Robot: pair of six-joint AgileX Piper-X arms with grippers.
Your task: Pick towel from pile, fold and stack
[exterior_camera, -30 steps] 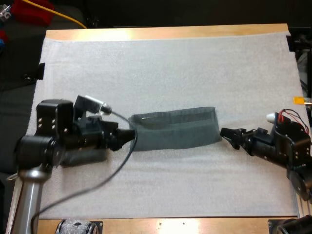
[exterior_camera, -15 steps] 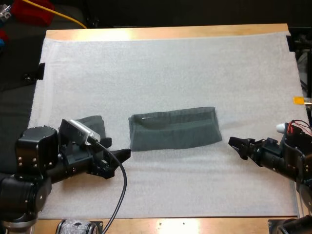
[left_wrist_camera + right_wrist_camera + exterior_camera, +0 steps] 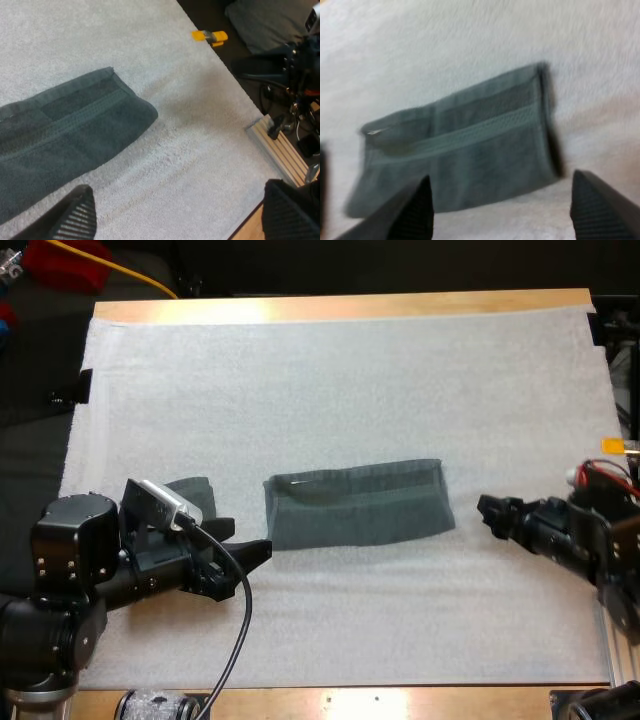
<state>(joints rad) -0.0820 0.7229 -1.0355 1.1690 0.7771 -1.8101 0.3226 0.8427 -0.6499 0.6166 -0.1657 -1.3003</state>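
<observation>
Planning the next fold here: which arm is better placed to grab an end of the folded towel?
Probably right. The left claw, open, is high up near the towel's nearest corner; the right claw, also open, stands off the other end with bare mat between.

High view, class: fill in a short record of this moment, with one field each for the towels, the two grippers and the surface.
Folded towel: a long strip lying flat on the mat between the two grippers, touched by neither
Second towel: beside the left arm and partly hidden by it
Left gripper: open, high over the mat, short of the strip's near end
Right gripper: open, just clear of the strip's other end
Mat: white, on the wooden table
</observation>
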